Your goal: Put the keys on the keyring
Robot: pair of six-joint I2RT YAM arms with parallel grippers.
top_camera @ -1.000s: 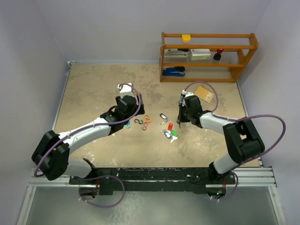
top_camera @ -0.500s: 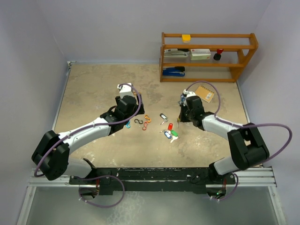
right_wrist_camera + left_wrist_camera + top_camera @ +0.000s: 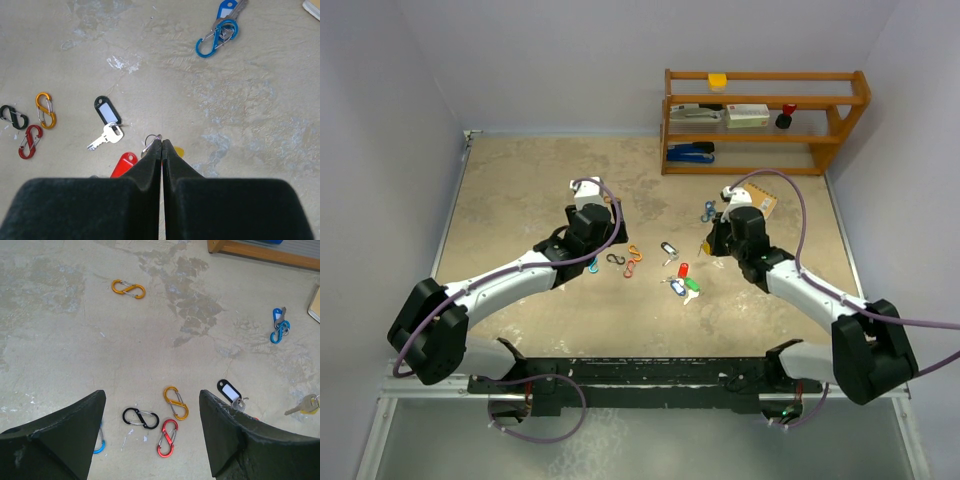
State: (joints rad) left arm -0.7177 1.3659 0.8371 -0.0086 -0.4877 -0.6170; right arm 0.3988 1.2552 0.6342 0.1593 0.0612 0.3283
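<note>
- Tan, blotchy table (image 3: pixel 520 180) walled in grey, with a wooden shelf (image 3: pixel 765 120) at the far right corner.
- Keys (image 3: pixel 682 282) are bunched near the middle of the table, a little toward the right edge. Red, blue and green tags are touching or nearly so.
- Right gripper (image 3: pixel 161 142): jaws pressed flat together, no gap.
  - A small metal ring (image 3: pixel 151 141) shows right at the tips. Whether it is pinched or only lies under them, cannot tell.
  - A yellow tag (image 3: pixel 178 151) peeks out just beside the right finger.
- Key relation, right wrist view:
  - The red tag (image 3: pixel 123 163) lies just left of the closed tips.
  - The black-and-white tagged key (image 3: pixel 106 112) lies further left and ahead. Its long axis slants, tag end toward the far edge.
- A blue-tagged key (image 3: pixel 226 11) sits apart, toward the far right. It looks to be hooked into a blue clip (image 3: pixel 212 40).
- The right arm is clearly the nearer one. It reaches on a diagonal from the near right corner, wrist pitched down, fingers aimed at the bunch.
- Left gripper (image 3: pixel 151 395): jaws spread wide, nothing between them. It hangs above the S-clips (image 3: pixel 175 402), left of the keys.
- Judgement: the next move falls to the right arm, a short reach left, or a lift if the ring is held.
</note>
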